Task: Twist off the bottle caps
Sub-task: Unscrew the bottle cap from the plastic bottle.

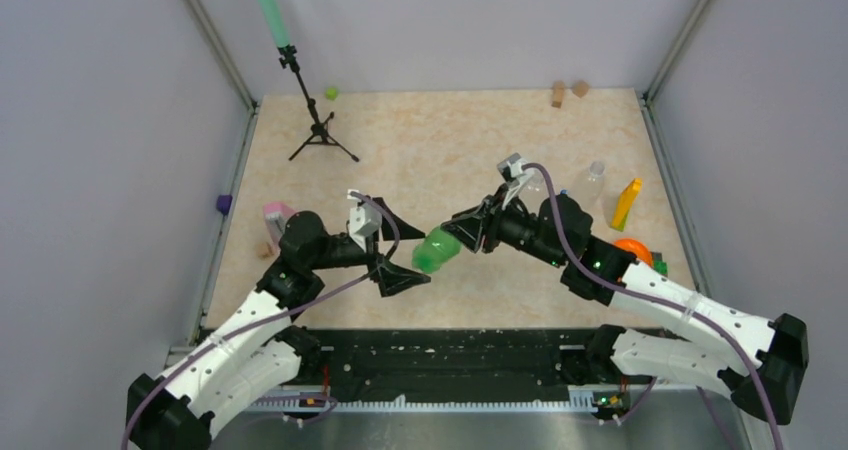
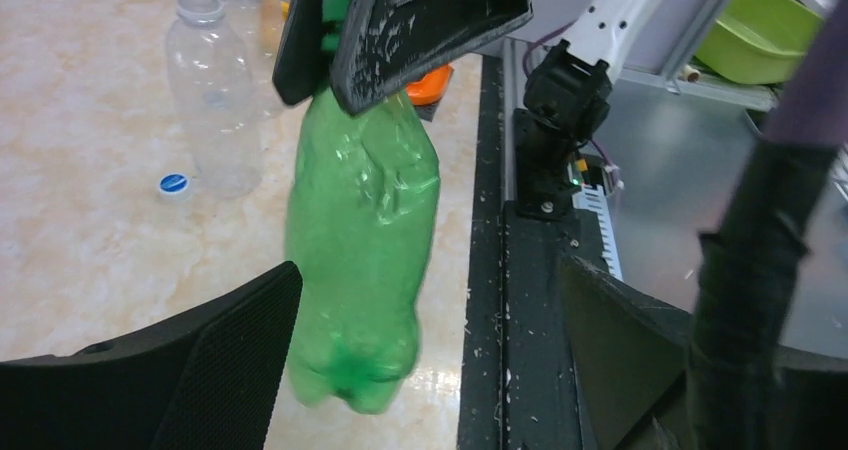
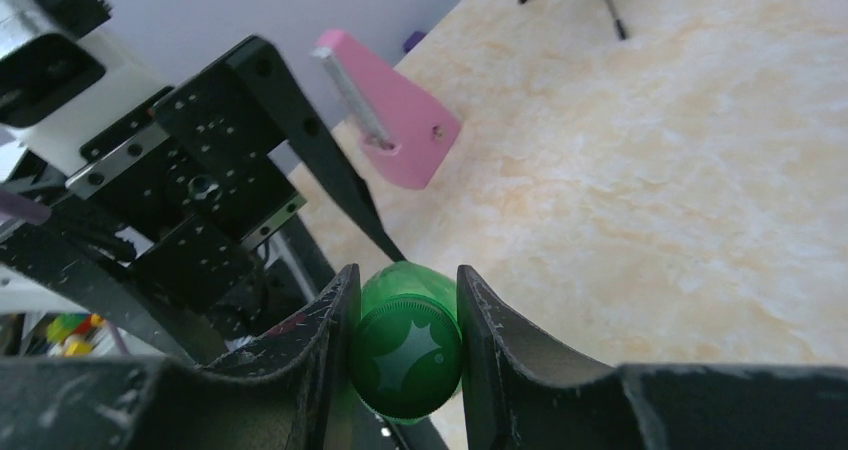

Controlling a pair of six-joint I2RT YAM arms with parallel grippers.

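The translucent green bottle hangs in the air between my two grippers, off the table. My right gripper is shut on its dark green cap, one finger on each side of the cap. In the left wrist view the green bottle hangs base down from the right gripper's fingers. My left gripper is open, its jaws wide on either side of the bottle's lower body, with the left pad close beside it. A clear bottle with a bare neck stands on the table, a blue cap beside it.
A tall yellow block and an orange object stand at the right, near the clear bottle. A pink block is by the left arm. A tripod and a lime-green lump are at the back left.
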